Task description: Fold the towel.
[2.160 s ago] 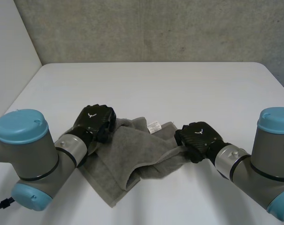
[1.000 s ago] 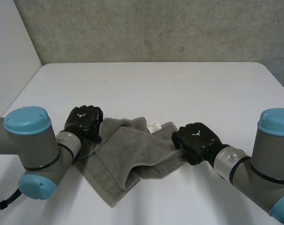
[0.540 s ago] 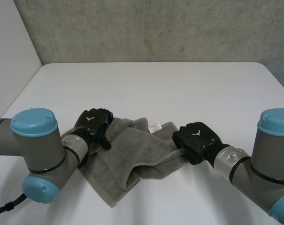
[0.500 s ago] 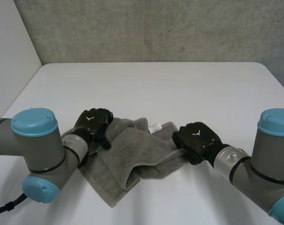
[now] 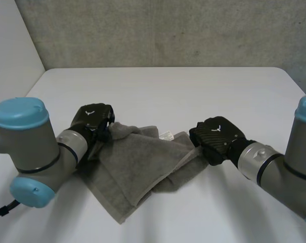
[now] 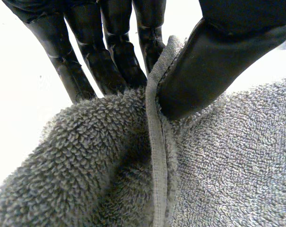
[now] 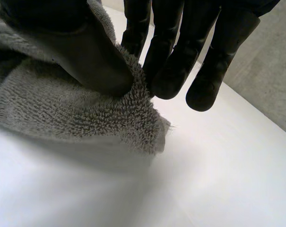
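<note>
A white table stands before a grey concrete wall. On the near middle of the table lies a rumpled grey towel, with one corner trailing toward the near edge.

At the left, the left arm reaches in from the near side, and the black left hand sits on the towel's far left edge. In the left wrist view, its thumb presses the hemmed edge of the towel against its fingers, so the cloth is pinched between them and bunches up under the palm.

Near the middle of the towel's far edge, a small white label shows.

At the right, the right arm comes in from the near right, and the black right hand meets the towel's right end. In the right wrist view, its thumb rests on top of the cloth and its fingers close against it from the other side, pinching what appears to be a corner, raised just off the table.
</note>
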`<state>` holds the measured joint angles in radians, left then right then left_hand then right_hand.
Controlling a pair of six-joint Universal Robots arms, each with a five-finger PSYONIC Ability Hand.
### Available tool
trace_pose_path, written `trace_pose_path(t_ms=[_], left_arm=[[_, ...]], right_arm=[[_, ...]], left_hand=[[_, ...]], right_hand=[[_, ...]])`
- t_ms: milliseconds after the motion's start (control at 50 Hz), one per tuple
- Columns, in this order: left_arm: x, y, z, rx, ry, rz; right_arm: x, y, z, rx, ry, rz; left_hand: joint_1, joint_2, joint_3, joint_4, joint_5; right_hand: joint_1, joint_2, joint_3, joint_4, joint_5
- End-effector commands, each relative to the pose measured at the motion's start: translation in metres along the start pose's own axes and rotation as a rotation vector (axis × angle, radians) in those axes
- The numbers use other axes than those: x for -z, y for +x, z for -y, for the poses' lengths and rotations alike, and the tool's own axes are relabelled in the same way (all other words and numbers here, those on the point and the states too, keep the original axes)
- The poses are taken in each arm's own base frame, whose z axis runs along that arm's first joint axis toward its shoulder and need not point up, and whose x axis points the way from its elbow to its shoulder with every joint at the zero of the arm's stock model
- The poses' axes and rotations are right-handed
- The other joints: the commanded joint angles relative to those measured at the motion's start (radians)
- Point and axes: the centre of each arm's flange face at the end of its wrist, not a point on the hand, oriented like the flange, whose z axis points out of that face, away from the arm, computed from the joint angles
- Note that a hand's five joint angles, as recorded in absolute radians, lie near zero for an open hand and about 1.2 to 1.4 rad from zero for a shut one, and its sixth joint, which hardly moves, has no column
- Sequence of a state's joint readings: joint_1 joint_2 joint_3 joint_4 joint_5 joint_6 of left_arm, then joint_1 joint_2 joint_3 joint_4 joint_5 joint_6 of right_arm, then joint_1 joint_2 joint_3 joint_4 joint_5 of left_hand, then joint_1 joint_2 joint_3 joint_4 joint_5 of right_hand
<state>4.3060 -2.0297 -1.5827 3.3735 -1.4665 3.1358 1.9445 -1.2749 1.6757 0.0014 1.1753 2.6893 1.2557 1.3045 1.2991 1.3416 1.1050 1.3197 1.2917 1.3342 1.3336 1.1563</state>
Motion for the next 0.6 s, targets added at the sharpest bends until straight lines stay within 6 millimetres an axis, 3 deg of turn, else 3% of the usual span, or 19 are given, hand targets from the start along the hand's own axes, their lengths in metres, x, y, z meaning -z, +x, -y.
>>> trace_pose_path(t_ms=[20,100,140,180,200,220,240,260,280,300,340,360,400,480,520,560,580,600], left_arm=[[-0.002,-0.002,0.000,-0.004,-0.089,0.001],[-0.017,-0.004,0.003,-0.042,-0.089,0.001],[-0.034,-0.006,0.024,-0.117,-0.036,0.002],[-0.051,-0.008,0.069,-0.191,0.095,0.023],[-0.051,-0.008,0.070,-0.191,0.096,0.023],[-0.056,-0.009,0.102,-0.208,0.192,0.035],[-0.056,-0.009,0.139,-0.216,0.301,0.048],[-0.056,-0.009,0.139,-0.216,0.303,0.048],[-0.051,-0.008,0.174,-0.224,0.414,0.056],[-0.051,-0.008,0.174,-0.224,0.416,0.056],[-0.031,-0.005,0.239,-0.237,0.628,0.071],[-0.030,-0.005,0.239,-0.237,0.629,0.071],[-0.003,-0.003,0.288,-0.222,0.811,0.077],[0.012,-0.007,0.308,-0.178,0.886,0.071],[0.014,-0.015,0.310,-0.158,0.886,0.073],[0.003,-0.029,0.293,-0.136,0.815,0.088],[0.003,-0.029,0.293,-0.136,0.815,0.088],[-0.005,-0.035,0.276,-0.130,0.753,0.093]], right_arm=[[0.003,-0.005,-0.001,0.111,-0.135,0.111],[-0.006,-0.001,0.007,0.185,-0.107,0.109],[-0.016,0.014,0.034,0.226,-0.008,0.054],[-0.026,0.042,0.085,0.281,0.187,-0.069],[-0.026,0.042,0.085,0.281,0.188,-0.070],[-0.027,0.056,0.115,0.297,0.307,-0.136],[-0.027,0.056,0.115,0.297,0.308,-0.137],[-0.024,0.069,0.146,0.306,0.439,-0.197],[-0.019,0.082,0.174,0.308,0.569,-0.255],[-0.019,0.082,0.174,0.308,0.571,-0.256],[-0.004,0.102,0.218,0.275,0.796,-0.348],[-0.004,0.102,0.218,0.275,0.797,-0.349],[0.019,0.111,0.247,0.231,0.948,-0.388],[0.031,0.111,0.255,0.188,0.969,-0.376],[0.028,0.109,0.248,0.175,0.930,-0.359],[0.016,0.101,0.222,0.161,0.786,-0.316],[0.016,0.101,0.222,0.161,0.785,-0.316],[0.007,0.094,0.204,0.183,0.694,-0.283]], left_hand=[[0.141,0.092,0.097,0.055,0.117],[0.141,0.092,0.097,0.055,0.117],[0.141,0.092,0.097,0.055,0.117],[0.141,0.092,0.097,0.055,0.117],[0.141,0.092,0.097,0.055,0.117],[0.141,0.092,0.097,0.055,0.117],[0.141,0.092,0.097,0.055,0.117],[0.141,0.092,0.097,0.055,0.117],[0.141,0.092,0.097,0.055,0.117],[0.141,0.092,0.097,0.055,0.117],[0.141,0.092,0.097,0.055,0.117],[0.141,0.092,0.097,0.055,0.117],[0.141,0.092,0.097,0.055,0.117],[0.141,0.092,0.097,0.055,0.117],[0.141,0.092,0.097,0.055,0.117],[0.141,0.092,0.097,0.055,0.117],[0.141,0.092,0.097,0.055,0.117],[0.141,0.092,0.097,0.055,0.117]], right_hand=[[0.077,0.105,0.062,0.063,0.065],[0.077,0.105,0.062,0.063,0.065],[0.077,0.105,0.062,0.063,0.065],[0.077,0.105,0.062,0.063,0.065],[0.077,0.105,0.062,0.063,0.065],[0.077,0.105,0.062,0.063,0.065],[0.077,0.105,0.062,0.063,0.065],[0.077,0.105,0.062,0.063,0.065],[0.077,0.105,0.062,0.063,0.065],[0.077,0.105,0.062,0.063,0.065],[0.077,0.105,0.062,0.063,0.065],[0.077,0.105,0.062,0.063,0.065],[0.077,0.105,0.062,0.063,0.065],[0.077,0.105,0.062,0.063,0.065],[0.077,0.105,0.062,0.063,0.065],[0.077,0.105,0.062,0.063,0.065],[0.077,0.105,0.062,0.063,0.065],[0.077,0.105,0.062,0.063,0.065]])
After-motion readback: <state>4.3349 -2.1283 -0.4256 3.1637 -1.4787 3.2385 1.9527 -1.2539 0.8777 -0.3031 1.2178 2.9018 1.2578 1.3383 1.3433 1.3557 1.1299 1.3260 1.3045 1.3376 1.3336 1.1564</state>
